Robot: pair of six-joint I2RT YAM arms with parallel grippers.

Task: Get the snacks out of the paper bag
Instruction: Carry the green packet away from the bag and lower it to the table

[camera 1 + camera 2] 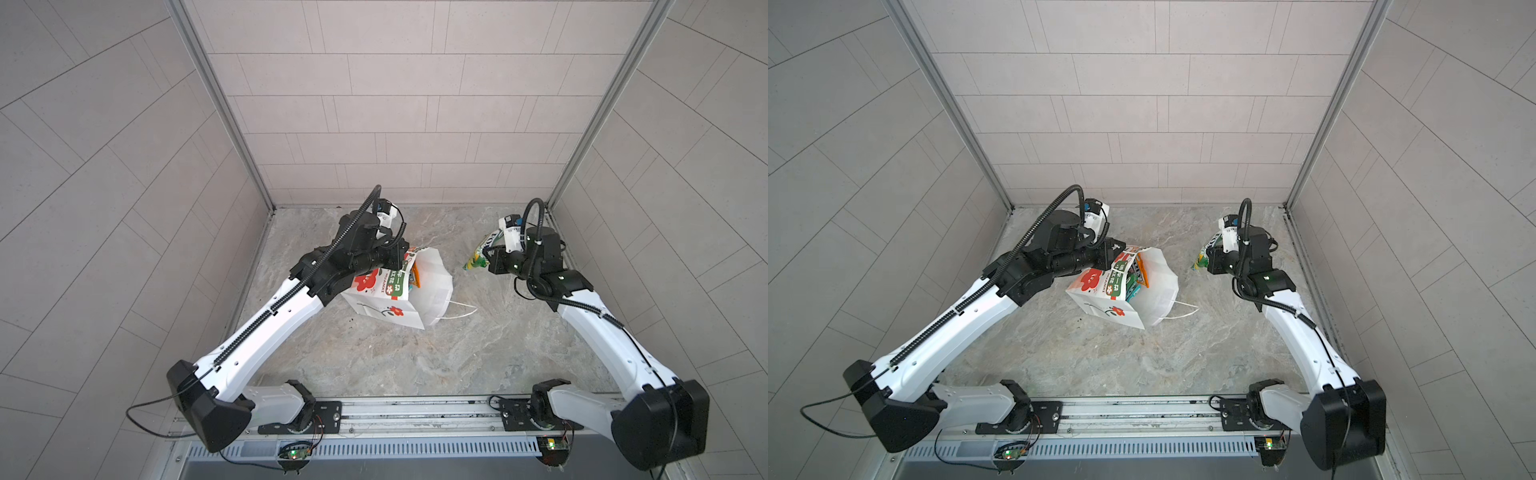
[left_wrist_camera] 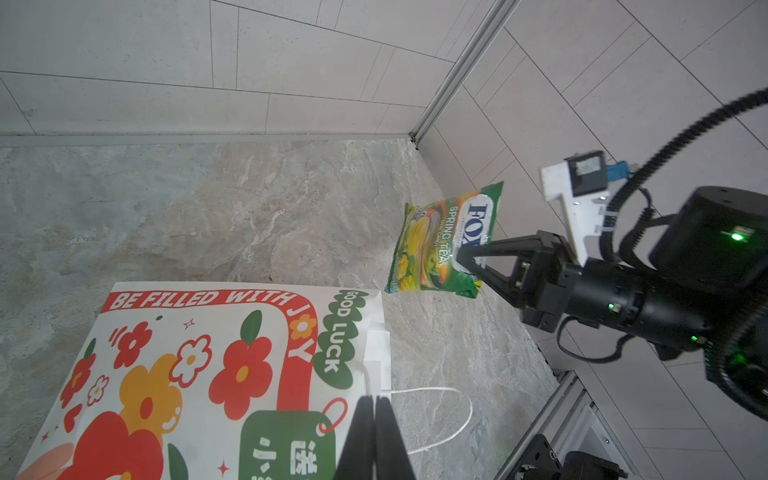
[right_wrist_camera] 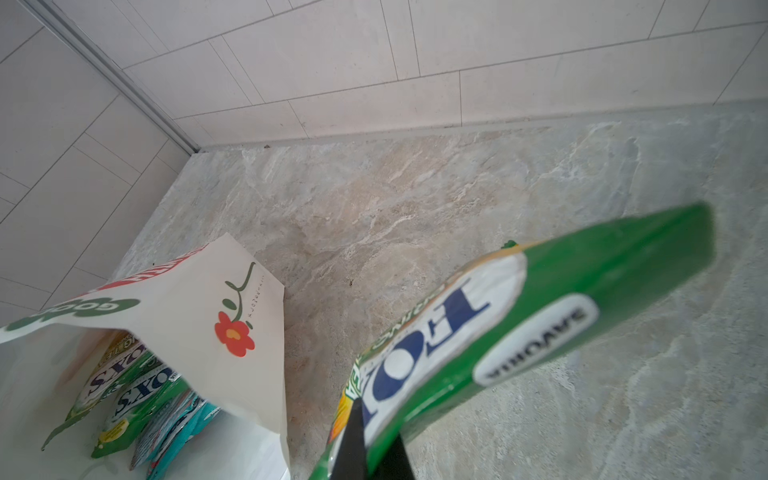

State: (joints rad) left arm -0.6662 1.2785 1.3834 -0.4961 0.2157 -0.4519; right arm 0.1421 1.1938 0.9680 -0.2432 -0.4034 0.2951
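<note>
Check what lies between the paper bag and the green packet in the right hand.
Only bare tabletop; the paper bag's cord handle lies aside, short of the green packet. Both top views show it.

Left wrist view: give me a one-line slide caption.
The right gripper holds a green snack packet outside the paper bag, whose edge the left gripper pinches.

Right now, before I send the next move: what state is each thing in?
paper bag: tilted, mouth open, rim pinched by the left gripper.
left gripper: shut on the paper bag's rim.
right gripper: shut on the green packet.
green packet: out of the bag, held in the air.
packets in the bag: several still inside, count unclear.
</note>
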